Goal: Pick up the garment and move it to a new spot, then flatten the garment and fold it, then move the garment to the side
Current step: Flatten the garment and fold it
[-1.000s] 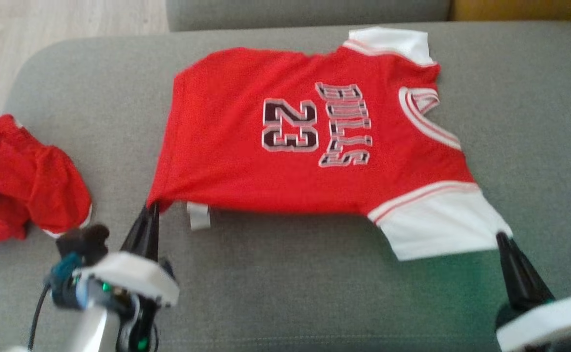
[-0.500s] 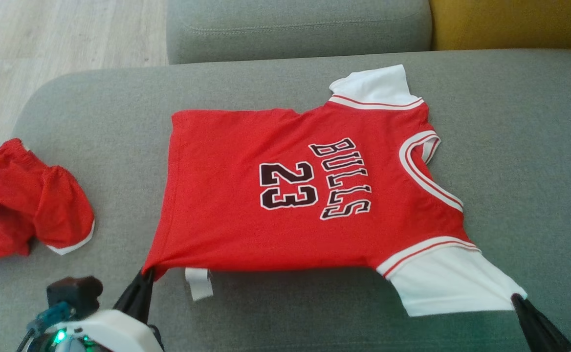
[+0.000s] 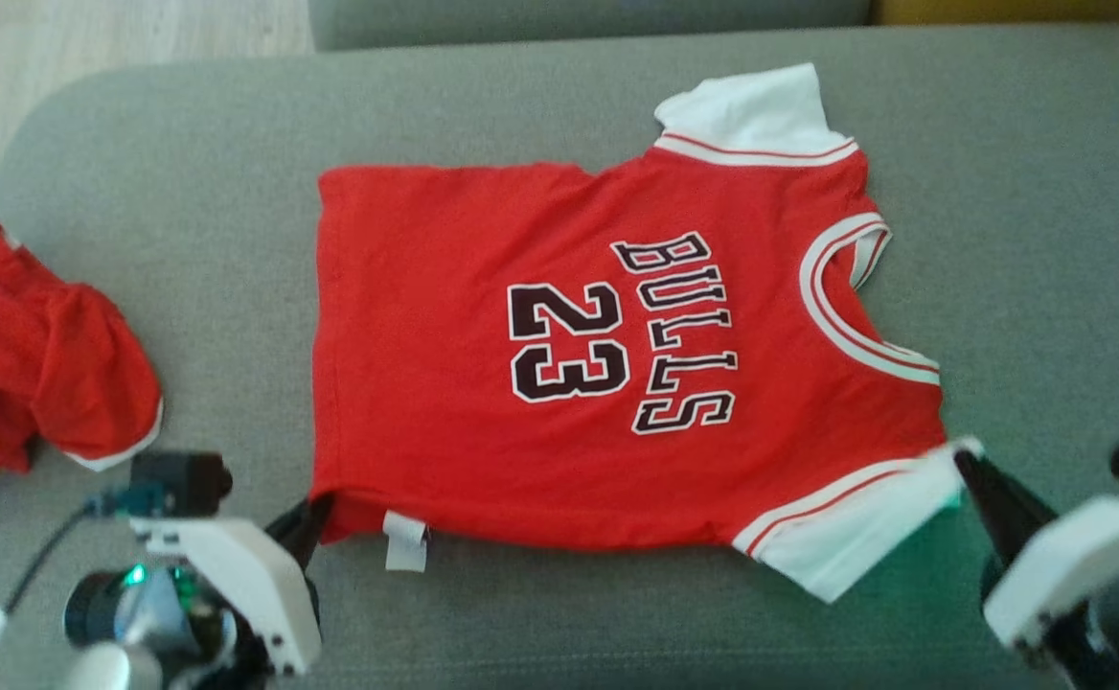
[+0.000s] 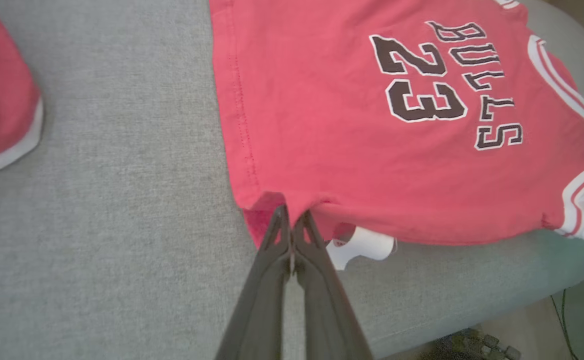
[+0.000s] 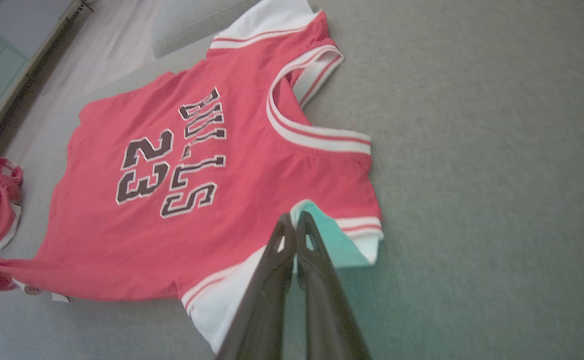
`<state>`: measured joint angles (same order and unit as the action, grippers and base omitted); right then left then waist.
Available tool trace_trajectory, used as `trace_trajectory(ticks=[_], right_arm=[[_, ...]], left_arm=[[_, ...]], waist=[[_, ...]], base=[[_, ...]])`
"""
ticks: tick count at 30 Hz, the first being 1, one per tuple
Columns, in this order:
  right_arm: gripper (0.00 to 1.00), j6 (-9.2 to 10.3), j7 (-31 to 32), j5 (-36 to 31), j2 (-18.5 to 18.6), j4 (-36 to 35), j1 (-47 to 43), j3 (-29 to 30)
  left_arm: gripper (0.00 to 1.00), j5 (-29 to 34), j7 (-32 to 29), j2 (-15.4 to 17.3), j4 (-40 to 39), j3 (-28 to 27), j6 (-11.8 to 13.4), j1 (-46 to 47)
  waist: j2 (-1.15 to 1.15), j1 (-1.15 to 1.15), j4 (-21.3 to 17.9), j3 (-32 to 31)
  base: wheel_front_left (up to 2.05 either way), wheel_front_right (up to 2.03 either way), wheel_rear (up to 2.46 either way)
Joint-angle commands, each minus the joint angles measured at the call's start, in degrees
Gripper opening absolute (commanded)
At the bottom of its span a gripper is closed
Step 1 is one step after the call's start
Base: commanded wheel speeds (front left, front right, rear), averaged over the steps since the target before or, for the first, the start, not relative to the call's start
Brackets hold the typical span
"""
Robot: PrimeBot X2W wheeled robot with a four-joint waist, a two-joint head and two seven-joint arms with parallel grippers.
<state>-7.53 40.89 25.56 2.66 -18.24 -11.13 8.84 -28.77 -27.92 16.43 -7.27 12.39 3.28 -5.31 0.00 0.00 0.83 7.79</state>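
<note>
Two pinches hold the garment [image 3: 559, 355] along its near edge. Your left gripper [image 4: 292, 222] has its fingers pressed together on the hem corner, just beside the white label [image 4: 362, 245]. Your right gripper [image 5: 294, 222] has its fingers clamped on the edge of the near sleeve [image 3: 856, 537]. The garment lies print-up across the middle of the grey sofa cushion [image 3: 186, 192], hem toward your left and collar toward your right, with the far sleeve [image 3: 751, 105] lying out beyond the shoulder. A crumpled pair of red shorts [image 3: 33, 355] sits well apart at the left end.

I judge you to be at the turn from flattening to folding. The body is smooth, but the hem corner is tucked slightly under and the near sleeve is drawn up at your right fingers.

If you fold from here, the next move calls for raising both corners together and carrying them over toward the far edge. Keep the cloth between your two grippers taut enough that the crease runs straight through the print. Keep the two arms level with each other, or the near edge will likely skew. Watch too that the loose label doesn't drag the hem back under.
</note>
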Motion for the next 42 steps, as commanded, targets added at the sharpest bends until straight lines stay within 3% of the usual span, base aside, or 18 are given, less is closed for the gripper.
trace_trajectory(ticks=[1,12,19,23,24,25,26,27,31,35,42], right_arm=[[0.0,0.04,0.97,-0.38,1.85,-0.53,4.77,-1.69],[0.0,0.04,-0.01,0.96,4.27,9.41,20.74,-2.09],[0.0,0.04,-6.4,3.36,5.27,16.71,28.24,-2.82],[0.0,0.04,-13.2,4.69,5.98,20.01,30.41,-5.22],[0.11,0.04,-15.33,5.18,6.12,20.83,30.64,-5.94],[0.93,0.04,-16.9,5.42,6.45,21.89,30.56,-6.85],[1.0,0.04,-18.85,5.62,6.69,22.7,30.51,-7.61],[1.0,0.04,-20.89,5.89,6.77,23.45,30.36,-8.18],[1.0,0.04,-30.74,5.06,7.6,24.36,29.06,-10.26],[1.0,0.04,-42.39,-1.32,9.17,23.2,25.9,-11.4],[1.0,0.04,-47.99,-6.93,8.21,19.93,19.93,-10.73]], left_arm=[[0.0,-2.11,-1.84,1.45,-0.45,-2.37,-1.12,5.06],[0.0,-8.22,-9.28,3.34,7.12,-3.61,-4.64,16.87],[0.0,-9.81,-7.19,2.7,10.9,-5.02,-5.75,22.53],[0.0,-10.05,-4.19,1.34,14.07,-5.58,-5.81,23.84],[0.0,-10.55,-3.39,0.73,14.88,-5.86,-5.86,23.9],[0.25,-10.87,-2.37,0.2,15.56,-6.26,-5.8,23.92],[0.8,-10.76,-0.98,-0.15,16.2,-6.64,-5.69,23.96],[1.0,-11.01,0.52,-0.8,16.81,-7.07,-5.71,23.95],[1.0,-9.46,8.82,-2.96,17.7,-8.4,-5.11,23.19],[1.0,-3.81,22.25,-5.45,17.2,-8.48,-3.18,20.64],[1.0,3.95,37.64,-8.17,13.76,-7.48,1.01,15.88]], waist=[[0.0,0.0,0.08,2.08],[0.0,0.0,0.17,6.59],[0.0,0.0,0.34,8.59],[0.0,0.0,0.43,9.73],[0.0,0.0,0.44,10.01],[0.0,0.0,0.45,10.31],[0.0,0.0,0.45,10.58],[0.0,0.0,0.5,10.82],[0.0,0.0,0.78,11.44],[0.0,0.0,0.99,11.07],[0.0,0.0,0.91,8.21]], base=[[0.0,0.0,0.0],[0.0,0.0,0.0],[0.0,0.0,0.0],[0.0,0.0,0.0],[0.0,0.0,0.0],[0.0,0.0,0.0],[0.0,0.0,0.0],[0.0,0.0,0.0],[0.0,0.0,0.0],[0.0,0.0,0.0],[0.0,0.0,0.0]])
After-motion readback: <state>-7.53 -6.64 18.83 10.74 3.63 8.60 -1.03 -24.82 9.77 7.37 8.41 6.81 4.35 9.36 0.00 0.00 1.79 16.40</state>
